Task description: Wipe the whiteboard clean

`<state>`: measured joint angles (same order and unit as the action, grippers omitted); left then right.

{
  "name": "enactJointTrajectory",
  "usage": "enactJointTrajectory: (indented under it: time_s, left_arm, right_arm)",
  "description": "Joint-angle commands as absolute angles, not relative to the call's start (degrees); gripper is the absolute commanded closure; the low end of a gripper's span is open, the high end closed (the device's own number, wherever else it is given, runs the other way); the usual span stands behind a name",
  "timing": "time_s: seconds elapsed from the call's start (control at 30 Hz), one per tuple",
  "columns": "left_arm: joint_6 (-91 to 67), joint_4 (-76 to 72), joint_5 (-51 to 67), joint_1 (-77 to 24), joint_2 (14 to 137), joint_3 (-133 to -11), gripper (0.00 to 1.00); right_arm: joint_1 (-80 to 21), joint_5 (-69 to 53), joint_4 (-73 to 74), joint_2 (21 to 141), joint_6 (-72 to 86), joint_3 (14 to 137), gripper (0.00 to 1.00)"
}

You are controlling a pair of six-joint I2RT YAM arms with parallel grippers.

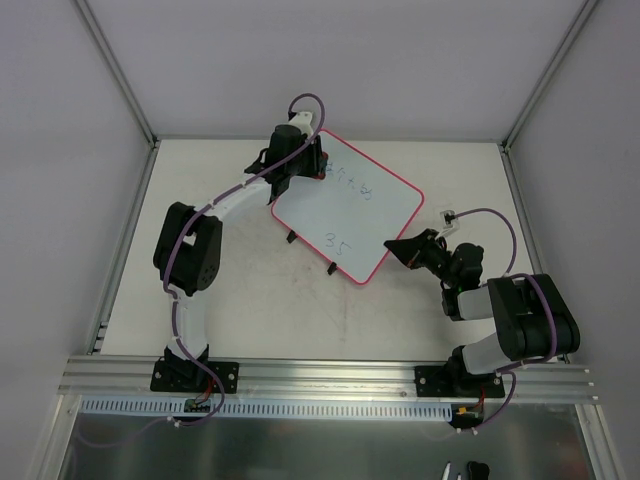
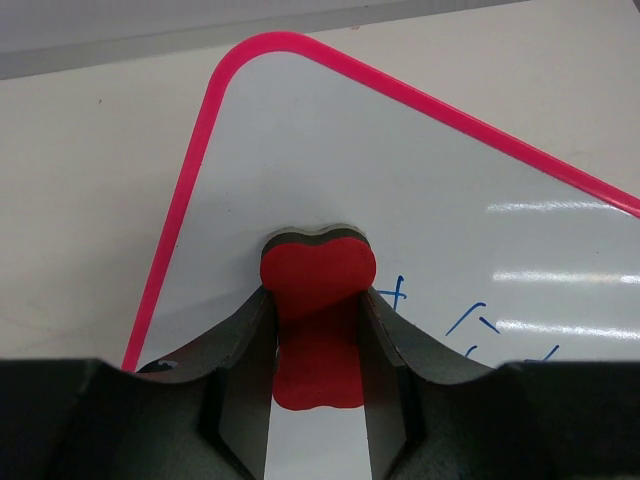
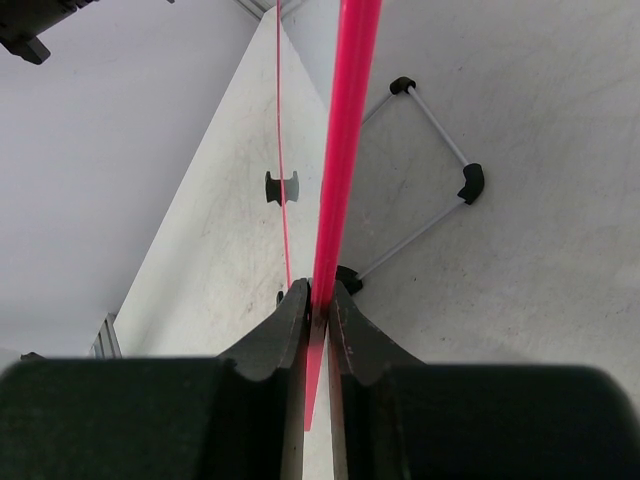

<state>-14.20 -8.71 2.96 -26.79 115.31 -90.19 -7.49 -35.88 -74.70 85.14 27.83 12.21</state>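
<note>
The whiteboard is clamped by its rim in the right tool for steadiness; the eraser is gripped in the left tool for wiping.

Glossy and smooth on the whiteboard, streaked with glare, inside a bright pink plastic-looking rim. Soft matt red on the eraser, backed by a dark felt-like layer. Matt dark plastic on the left gripper; dull, faintly scuffed off-white on the table.
</note>
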Motion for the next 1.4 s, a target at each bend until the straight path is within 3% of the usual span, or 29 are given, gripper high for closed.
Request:
enactJointTrajectory:
  time_s: [0.0, 0.73, 1.13, 1.37]
  left_arm:
    - [-14.0, -12.1, 4.0, -28.5, 114.7, -88.7, 0.81]
    - [-16.8, -21.4, 0.4, -41.2, 107.8, -75.7, 0.8]
    - [-11.8, -20.5, -5.8, -46.8, 110.9, -78.0, 0.77]
    - [-9.0, -16.8, -9.0, -46.1, 112.7, -82.4, 0.81]
  right_arm:
    - [-8.1, -36.4, -87.7, 85.3, 24.5, 14.1, 1.0]
    - [-8.6, -36.2, -87.7, 85.5, 23.6, 14.2, 1.0]
    - [-8.7, -36.4, -87.7, 85.5, 23.6, 14.3, 1.0]
    - [-8.7, -36.5, -87.7, 85.3, 23.6, 14.2, 1.0]
